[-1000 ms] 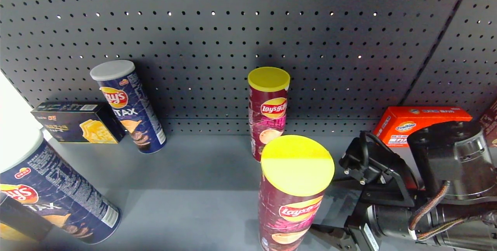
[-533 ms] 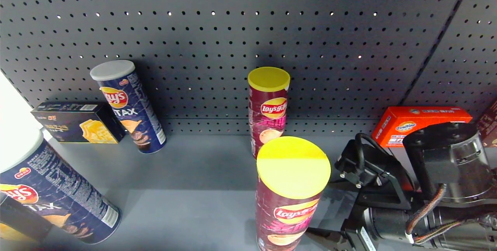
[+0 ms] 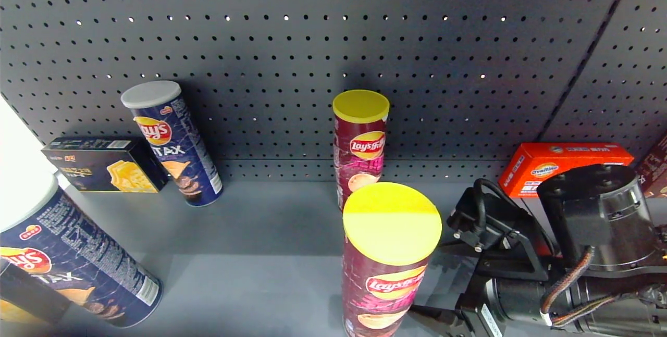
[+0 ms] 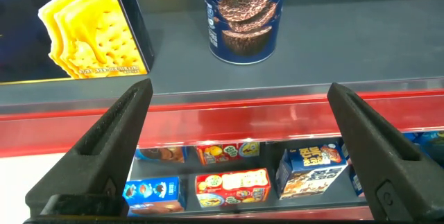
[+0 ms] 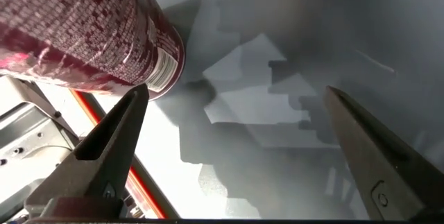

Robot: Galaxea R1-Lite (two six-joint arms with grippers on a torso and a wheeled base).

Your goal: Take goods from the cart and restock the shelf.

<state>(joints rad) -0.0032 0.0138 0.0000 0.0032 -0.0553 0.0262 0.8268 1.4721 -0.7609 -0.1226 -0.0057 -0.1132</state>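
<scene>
1. Head view: a maroon chip can (image 3: 388, 274) with a yellow lid is seen upright near the front of the shelf (image 3: 260, 233), just ahead of a second maroon can (image 3: 360, 144) set against the pegboard back (image 3: 333, 24). The right arm (image 3: 526, 285) is placed just beside the front can. A blue chip can (image 3: 172, 144), a larger-looming blue can (image 3: 73, 259), a dark cracker box (image 3: 104, 165) and an orange box (image 3: 563, 162) are ranged farther off.
2. Left wrist view: the left gripper (image 4: 236, 154) is spread wide and nothing is held. It is lined up with the shelf's red front edge (image 4: 236, 116).
3. Right wrist view: the right gripper (image 5: 236, 154) is also spread wide, with nothing clamped. The maroon chip can's foot is seen outside one finger, not between the two. Contact cannot be told.
4. The can is judged light, stiff yet crushable, glossy and easily toppled. It is best taken at mid-body, below the lid, with moderate squeeze.
</scene>
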